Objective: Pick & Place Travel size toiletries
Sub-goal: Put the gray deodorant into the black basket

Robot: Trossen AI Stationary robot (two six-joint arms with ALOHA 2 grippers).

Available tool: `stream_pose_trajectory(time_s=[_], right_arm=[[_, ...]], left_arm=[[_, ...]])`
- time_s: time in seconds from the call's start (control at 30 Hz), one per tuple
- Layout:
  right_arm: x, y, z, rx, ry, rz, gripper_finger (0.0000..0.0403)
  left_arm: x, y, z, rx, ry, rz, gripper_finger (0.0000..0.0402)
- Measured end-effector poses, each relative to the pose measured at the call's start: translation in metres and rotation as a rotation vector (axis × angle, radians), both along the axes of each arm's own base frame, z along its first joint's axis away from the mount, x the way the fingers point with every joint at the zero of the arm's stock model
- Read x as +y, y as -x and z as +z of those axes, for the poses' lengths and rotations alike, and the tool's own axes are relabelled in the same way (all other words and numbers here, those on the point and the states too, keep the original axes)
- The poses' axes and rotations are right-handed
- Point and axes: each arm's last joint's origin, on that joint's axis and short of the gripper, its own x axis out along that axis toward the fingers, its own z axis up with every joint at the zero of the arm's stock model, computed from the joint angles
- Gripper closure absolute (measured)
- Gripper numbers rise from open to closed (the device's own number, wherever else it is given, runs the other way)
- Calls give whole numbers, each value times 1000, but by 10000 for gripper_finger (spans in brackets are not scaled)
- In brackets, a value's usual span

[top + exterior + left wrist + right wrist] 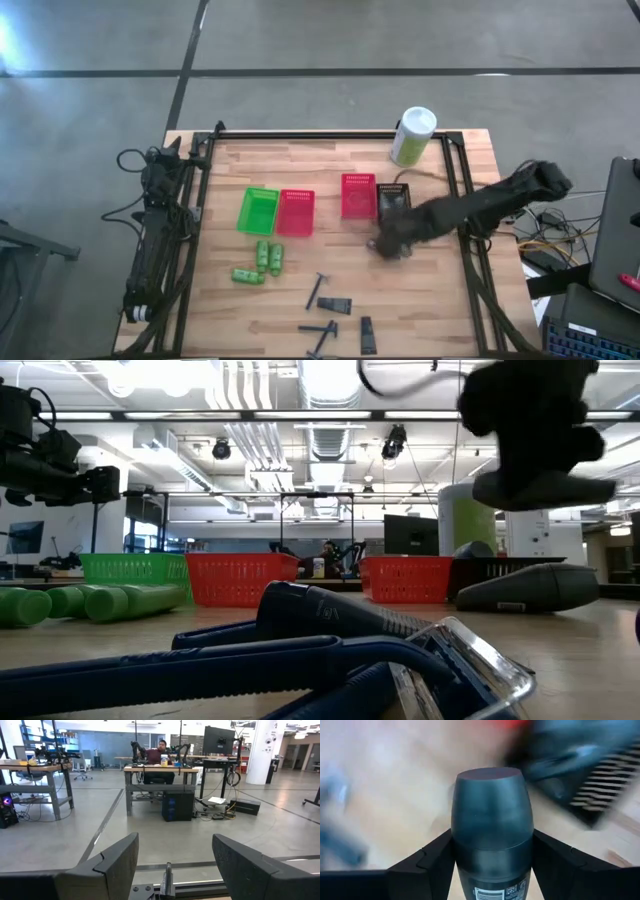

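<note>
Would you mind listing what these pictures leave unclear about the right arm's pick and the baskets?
- High view: the right gripper and arm cover the table beneath; the held item is hidden there.
- Right wrist view: the dark grey container is sharp, but the background is motion-blurred; its label is cut off by the picture's edge.
- High view: the black basket is partly covered by the arm; its contents cannot be made out.

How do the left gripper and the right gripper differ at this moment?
The left gripper is open and holds nothing; the right gripper is shut on a dark grey container. The left one sits over the table's back left corner; the right one is above the table. Both have dark fingers.
</note>
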Motion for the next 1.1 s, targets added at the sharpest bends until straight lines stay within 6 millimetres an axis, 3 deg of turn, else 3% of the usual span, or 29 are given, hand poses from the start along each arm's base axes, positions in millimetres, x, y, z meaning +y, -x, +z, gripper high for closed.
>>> stream_pose_trajectory(time_s=[0.1, 0.27, 0.53, 0.77, 0.97, 1.1], right_arm=[[-32, 20, -2, -67, 10, -294, 189], [-75, 37, -19, -140, -83, -529, 186], [-121, 46, -33, -128, -175, -510, 183], [-144, 35, -35, -107, -169, -440, 157], [-141, 26, -49, -33, -225, -387, 124], [-133, 21, -41, -60, -206, -314, 105]], left_arm=[[0, 0, 0, 0, 1, 0, 142], [0, 0, 0, 0, 1, 0, 142], [0, 0, 0, 0, 1, 0, 142], [0, 0, 0, 0, 1, 0, 142], [0, 0, 0, 0, 1, 0, 142], [0, 0, 0, 0, 1, 0, 142]])
